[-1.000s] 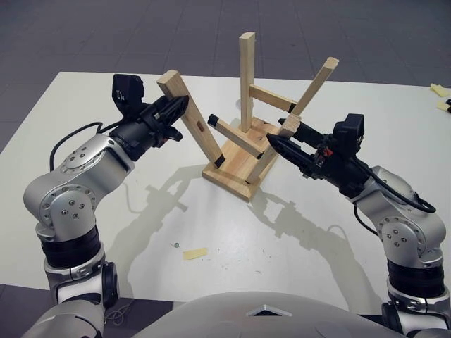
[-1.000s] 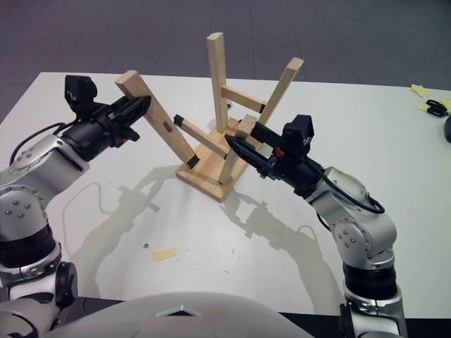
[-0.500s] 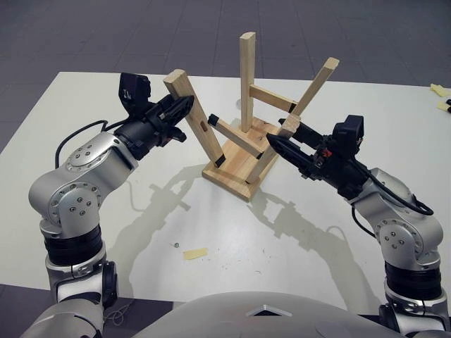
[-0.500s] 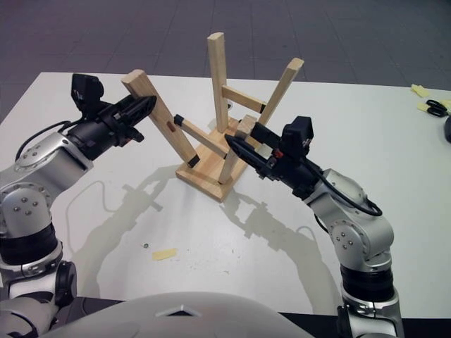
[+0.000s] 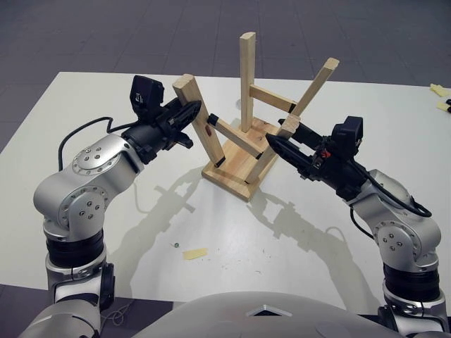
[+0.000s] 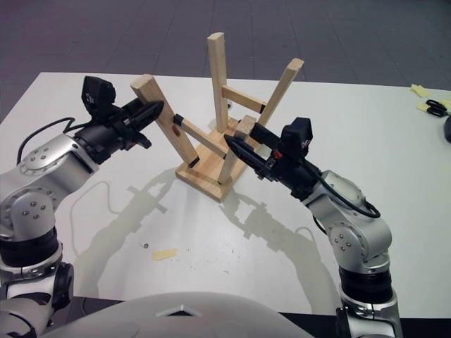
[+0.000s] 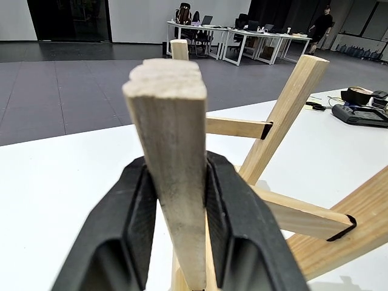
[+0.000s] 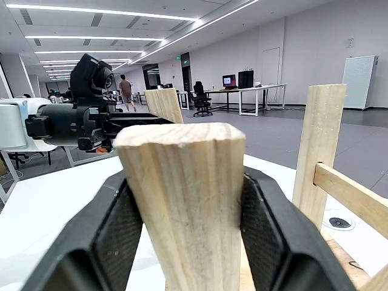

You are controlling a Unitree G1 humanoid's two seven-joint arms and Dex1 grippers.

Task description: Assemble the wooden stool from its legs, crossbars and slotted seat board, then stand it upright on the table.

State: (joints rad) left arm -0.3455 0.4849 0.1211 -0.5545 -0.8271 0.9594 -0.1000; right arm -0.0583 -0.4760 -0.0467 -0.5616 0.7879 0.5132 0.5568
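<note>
The wooden stool lies upside down on the white table [image 5: 303, 232], its seat board [image 5: 236, 176] flat and the legs pointing up. My left gripper [image 5: 194, 113] is shut on the left leg [image 5: 203, 130] near its top; that leg [image 7: 176, 151] sits between the black fingers [image 7: 130, 218]. A crossbar [image 5: 236, 137] meets this leg at its slot. My right gripper [image 5: 278, 144] is shut on the near leg [image 8: 188, 200], near its top. The far leg [image 5: 246, 70] and the slanted right leg [image 5: 316, 84] are joined by another crossbar [image 5: 271, 98].
A tape scrap [image 5: 195, 253] and a small screw [image 5: 177, 245] lie on the table near its front. More tape bits [image 5: 440, 90] and scissors [image 6: 437, 107] sit at the far right edge. Open tabletop surrounds the stool.
My left gripper has moved right with the left leg, swinging it more upright and closing it onto the crossbar's end. The right arm has held still.
</note>
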